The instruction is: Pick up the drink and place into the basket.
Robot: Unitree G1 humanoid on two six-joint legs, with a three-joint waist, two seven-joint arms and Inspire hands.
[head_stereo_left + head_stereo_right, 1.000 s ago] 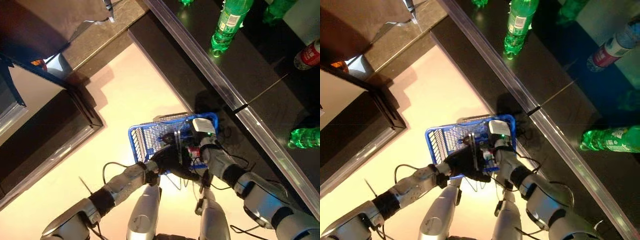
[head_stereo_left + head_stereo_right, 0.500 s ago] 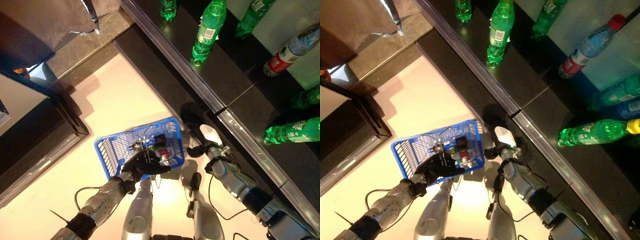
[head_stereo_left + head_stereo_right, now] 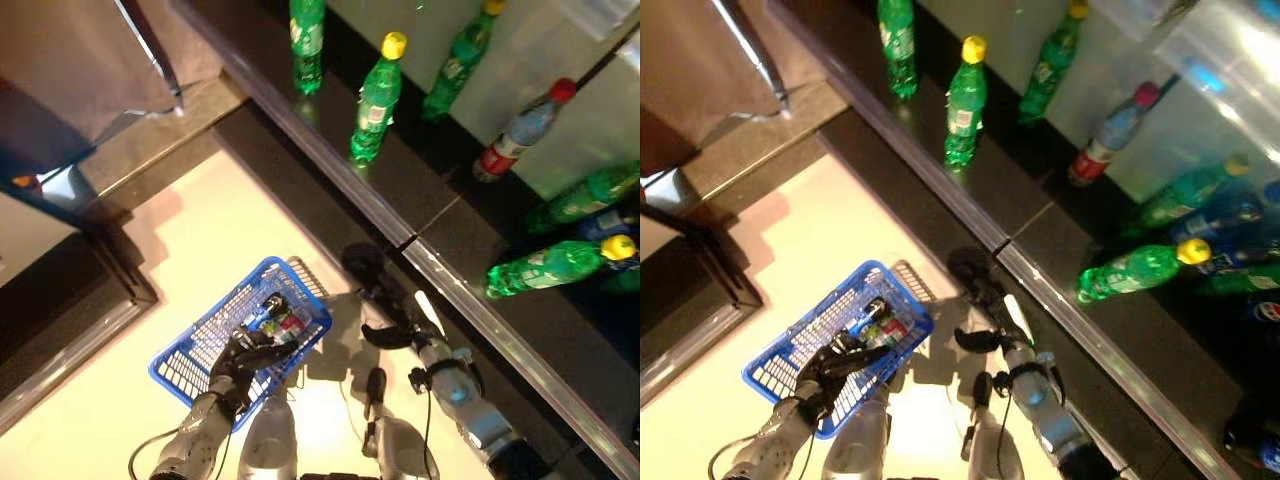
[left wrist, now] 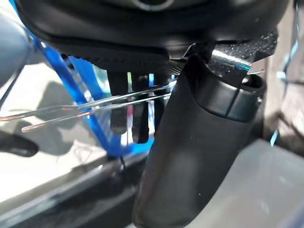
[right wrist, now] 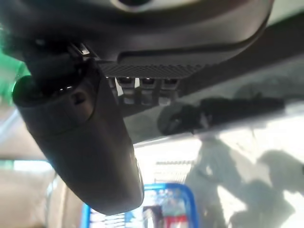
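The blue basket (image 3: 182, 366) hangs low at the left, off the floor. My left hand (image 3: 243, 356) is shut on its thin wire handles (image 4: 95, 101). Drinks (image 3: 279, 319) lie in the basket's far end. My right hand (image 3: 398, 323) is to the right of the basket, apart from it, fingers relaxed and holding nothing. A corner of the basket also shows in the right wrist view (image 5: 186, 191). On the dark shelf stand a green bottle with a yellow cap (image 3: 375, 98) and a red-capped bottle (image 3: 512, 134).
The dark shelf has a metal front edge (image 3: 400, 240) running diagonally past my right hand. More green bottles stand at the back (image 3: 307, 42), and one stands at the right. A dark low unit (image 3: 70, 320) borders the floor at the left.
My right hand has come out of the basket and moved right, empty. The basket has dropped lower to the left. The camera has tilted up, showing more of the shelf.
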